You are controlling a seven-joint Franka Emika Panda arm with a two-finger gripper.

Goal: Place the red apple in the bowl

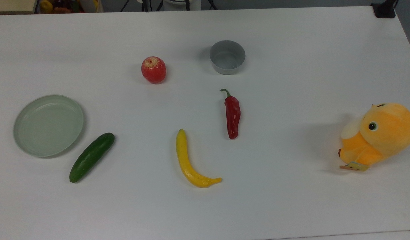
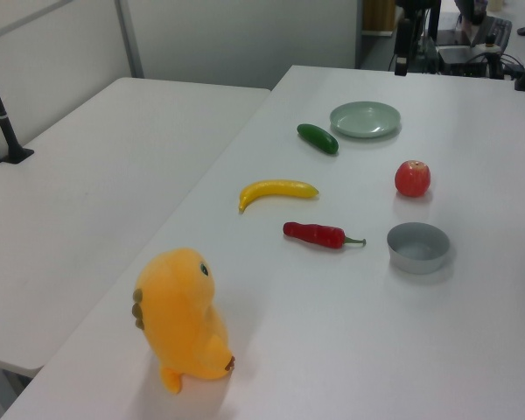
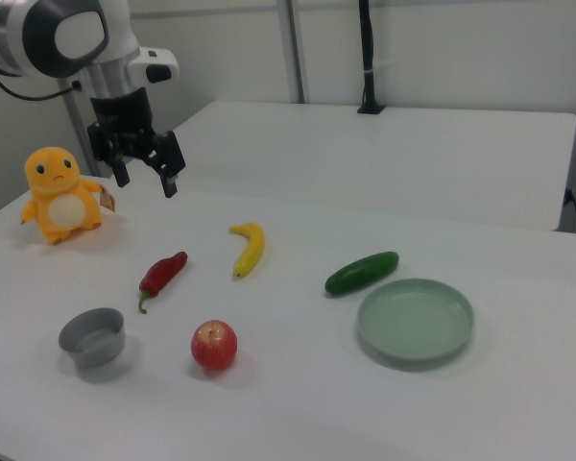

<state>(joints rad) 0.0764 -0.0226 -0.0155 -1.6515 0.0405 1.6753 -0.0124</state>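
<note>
Since the red apple point(image 1: 153, 69) looks rigid, light and smooth, grip across its widest middle; it sits left of the bowl point(image 1: 227, 57) in the top view. Gripper point(image 3: 144, 178) hangs spread, empty.

Red apple point(image 1: 153, 70) with a pale yellow speckled patch on top. Plain grey bowl point(image 1: 227, 57), the same grey inside and out. Dark red chili pepper point(image 1: 232, 115) with a little green stem. Bright yellow banana point(image 1: 190, 162). Dark green cucumber point(image 1: 91, 157), shiny along one side. Pale green plate point(image 1: 48, 125). Orange plush toy point(image 1: 378, 134) with a cream belly, a black eye and a small yellow tag. White table point(image 1: 291, 200) all over. Black gripper point(image 3: 144, 176) on a white and grey arm point(image 3: 67, 38). Second white table point(image 2: 87, 201) next to the first in the left view, with a black pole point(image 2: 0, 109) standing on it.
</note>
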